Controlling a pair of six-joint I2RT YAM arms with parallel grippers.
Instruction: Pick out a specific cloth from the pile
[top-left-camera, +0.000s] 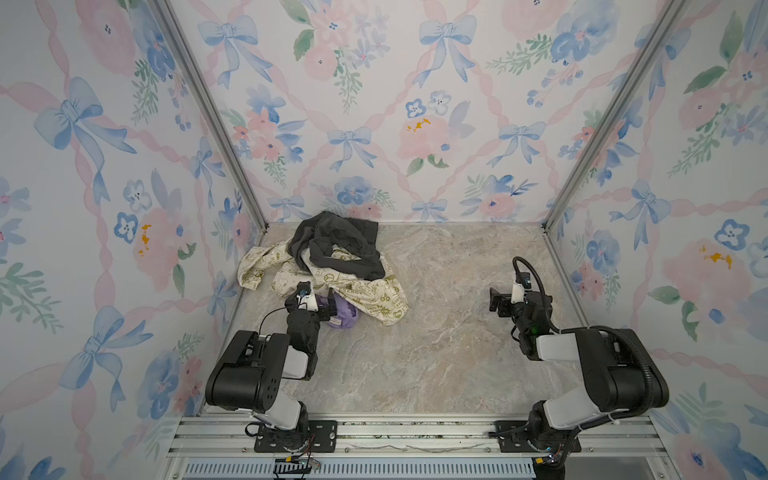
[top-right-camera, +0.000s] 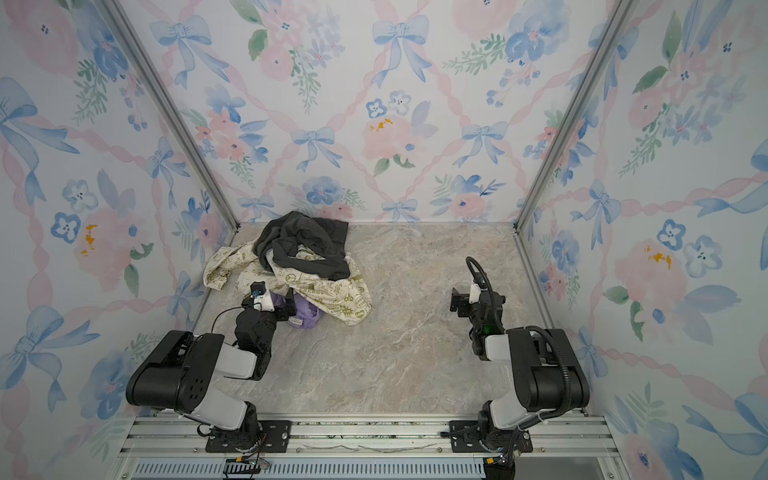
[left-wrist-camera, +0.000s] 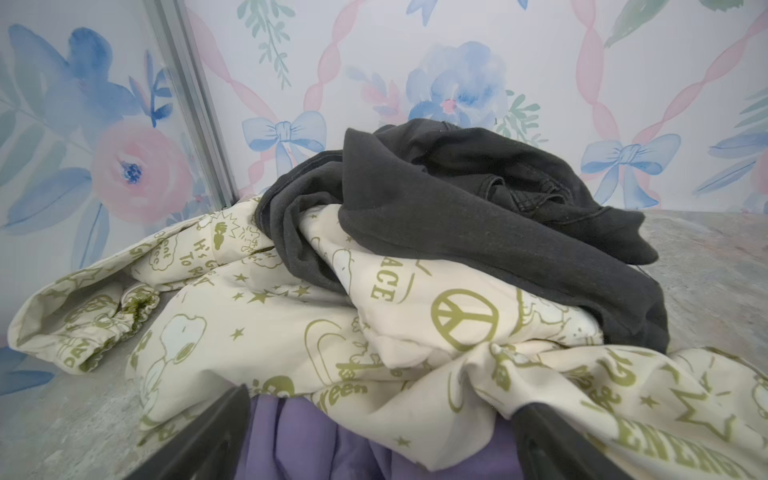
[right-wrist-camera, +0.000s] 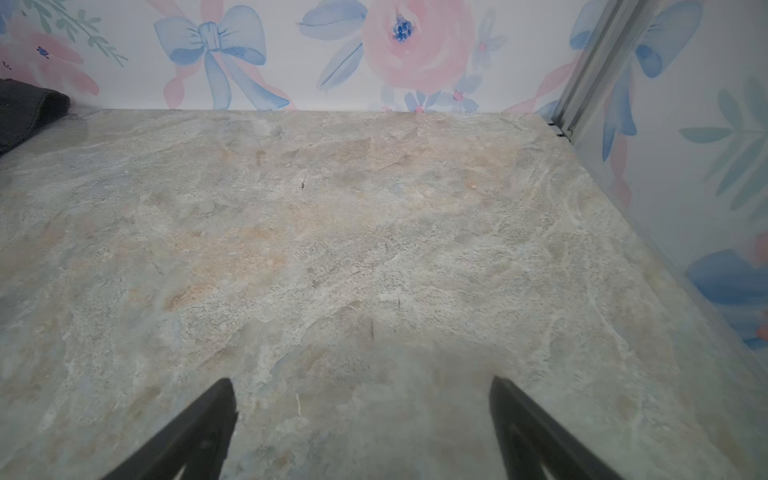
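Closest to me is the aluminium rail (top-left-camera: 415, 432) carrying both arm bases. From it the left arm (top-left-camera: 299, 328) reaches forward to the near edge of the pile (top-left-camera: 332, 266), while the right arm (top-left-camera: 536, 316) hangs over bare surface (top-left-camera: 436, 340), well apart from any fabric. The left jaws stand wide open. In the left wrist view the cloth (left-wrist-camera: 316, 440) fills the gap between them, lavender folds low and straight ahead. I cannot tell whether the jaws touch it yet. In a top view the cloth (top-left-camera: 345, 316) shows as a small crumpled bunch with a white label (top-left-camera: 336, 321), just beyond the left jaws. I read no clear long axis in it.

What my next move turns on is that its far part runs under the cream cloth (top-left-camera: 374, 295), so I judge a close here and a pull back toward me would free it. The left arm is by far the nearer. The right jaws are spread wide too, with only surface between them.

Further back, the dark grey cloth (top-left-camera: 336, 245) lies heaped on the cream one, near the back wall. I see no bin, tray or basket anywhere
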